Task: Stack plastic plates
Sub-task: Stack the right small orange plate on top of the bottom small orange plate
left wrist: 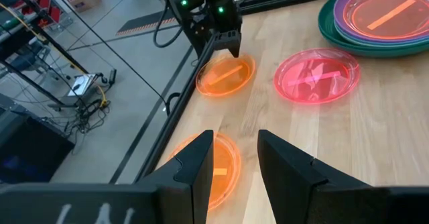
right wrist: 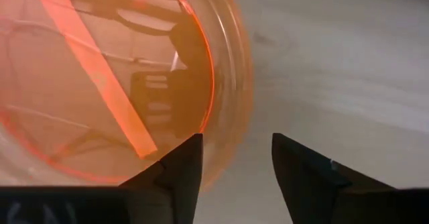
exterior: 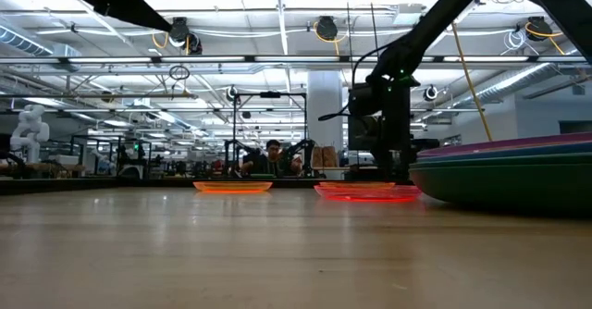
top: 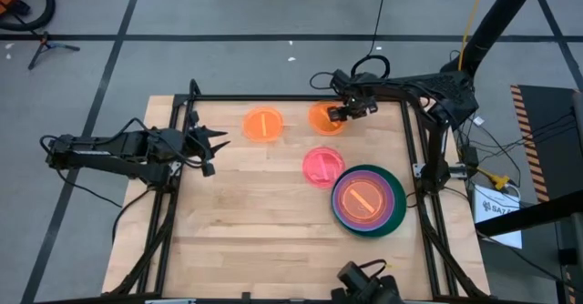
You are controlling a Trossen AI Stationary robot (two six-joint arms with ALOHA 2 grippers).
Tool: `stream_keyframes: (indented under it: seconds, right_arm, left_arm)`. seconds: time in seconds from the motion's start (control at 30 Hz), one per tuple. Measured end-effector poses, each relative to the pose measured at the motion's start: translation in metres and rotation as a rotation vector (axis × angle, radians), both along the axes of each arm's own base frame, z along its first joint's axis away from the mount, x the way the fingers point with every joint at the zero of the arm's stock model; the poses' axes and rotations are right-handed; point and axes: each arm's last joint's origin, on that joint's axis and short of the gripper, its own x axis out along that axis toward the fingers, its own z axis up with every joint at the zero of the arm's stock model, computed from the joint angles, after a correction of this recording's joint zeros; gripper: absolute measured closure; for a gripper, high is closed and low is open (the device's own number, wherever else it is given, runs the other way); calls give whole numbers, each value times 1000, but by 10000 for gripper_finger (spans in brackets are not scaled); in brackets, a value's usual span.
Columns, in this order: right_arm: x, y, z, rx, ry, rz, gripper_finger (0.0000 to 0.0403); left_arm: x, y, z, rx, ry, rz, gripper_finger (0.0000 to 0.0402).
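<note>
**Right gripper low over an orange plate at the table's far edge**

A wooden table point(top: 255, 213) is seen from above, with a dark robot arm on each side.

The right gripper point(top: 351, 113) is at the far edge of the table, right of centre, down over a small see-through orange plate point(top: 321, 119). Its wrist camera shows its two dark fingers point(right wrist: 175, 165) spread apart, with the plate's rim just beyond and between their tips. Whether the fingers touch the plate cannot be told.

A second small orange plate point(top: 263, 125) lies flat just to the left of the first, also near the far edge. A pink plate point(top: 322, 167) lies flat near the middle of the table, nearer than the orange pair.

Just beside the pink plate, toward the right edge, sits the stack point(top: 368, 200). A large dark green plate point(top: 397, 208) is at the bottom, purple point(top: 339, 211) above it, and a small orange plate point(top: 363, 198) on top. From table height, thin blue and pale rims also show between the layers.

The left gripper point(top: 211, 149) hangs by the table's left edge, well apart from every plate. Its fingers point(left wrist: 194, 167) are spread and hold nothing.

In the table-height view a person point(exterior: 272, 159) sits far back in the room.
</note>
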Motion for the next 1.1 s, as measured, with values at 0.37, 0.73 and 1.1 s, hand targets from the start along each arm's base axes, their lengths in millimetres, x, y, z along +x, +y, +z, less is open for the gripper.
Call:
stream_keyframes:
  seconds: [0.37, 0.73, 1.1]
  right_arm:
    - [5, -4, -12, 7, -26, 4, 234]
    - [12, -5, -11, -2, -102, 21, 253]
    - [26, 1, -11, -32, -150, 42, 324]
  left_arm:
    - [-1, 0, -2, -6, 18, 3, 277]
    - [-1, 0, -2, -7, 17, 4, 277]
    - [-1, 0, -2, -7, 17, 4, 277]
